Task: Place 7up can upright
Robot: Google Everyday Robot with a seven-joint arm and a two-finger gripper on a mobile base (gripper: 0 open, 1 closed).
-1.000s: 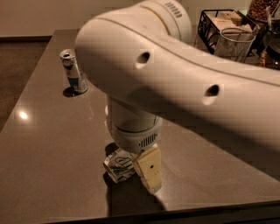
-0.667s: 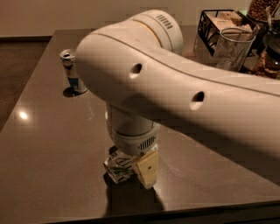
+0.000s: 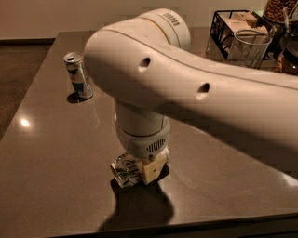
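Observation:
The 7up can (image 3: 123, 169), silver-white with green lettering, lies low on the dark table (image 3: 51, 153) near its front edge, its top end facing left. My gripper (image 3: 139, 172) comes down on it from above, directly under the white wrist, and its cream-coloured part covers the can's right side. The big white arm runs from the right across the view and hides the table behind it. Where the gripper meets the can is hidden.
A slim silver-and-blue can (image 3: 80, 76) stands upright at the back left. A black wire basket (image 3: 223, 23), a clear glass cup (image 3: 249, 46) and a jar (image 3: 279, 9) stand at the back right. The table's front edge (image 3: 139, 230) is close below the can.
The arm has swung a little to the left and the wrist has dropped lower onto the can. The gripper's cream part has drawn in closer to the can. The can has shifted slightly toward the back.

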